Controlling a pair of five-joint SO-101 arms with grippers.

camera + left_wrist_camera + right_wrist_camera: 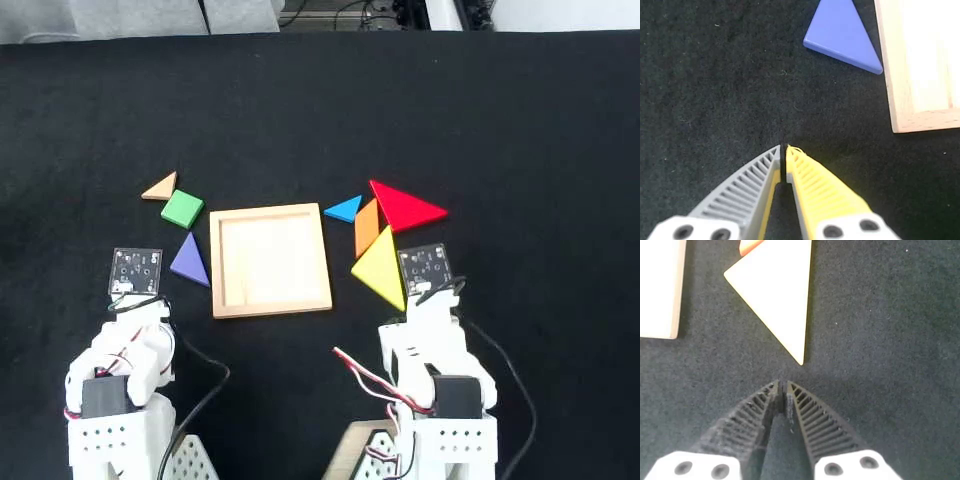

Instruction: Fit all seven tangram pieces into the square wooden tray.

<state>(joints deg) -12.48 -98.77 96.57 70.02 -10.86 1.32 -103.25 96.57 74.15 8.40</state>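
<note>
Showing the task unstarted: the wooden tray [272, 306] lies empty, so all fitting remains. The left gripper [784, 150], jaws together, has the purple triangle [842, 35] ahead; the right gripper [783, 386], likewise closed, has the yellow triangle [777, 295] just ahead.

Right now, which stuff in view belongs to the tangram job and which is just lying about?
Job:
wooden tray
tan triangle
green square
purple triangle
blue triangle
orange parallelogram
red triangle
yellow triangle

Lying about:
cables beyond the table's far edge
pale wooden piece at the near edge
</note>
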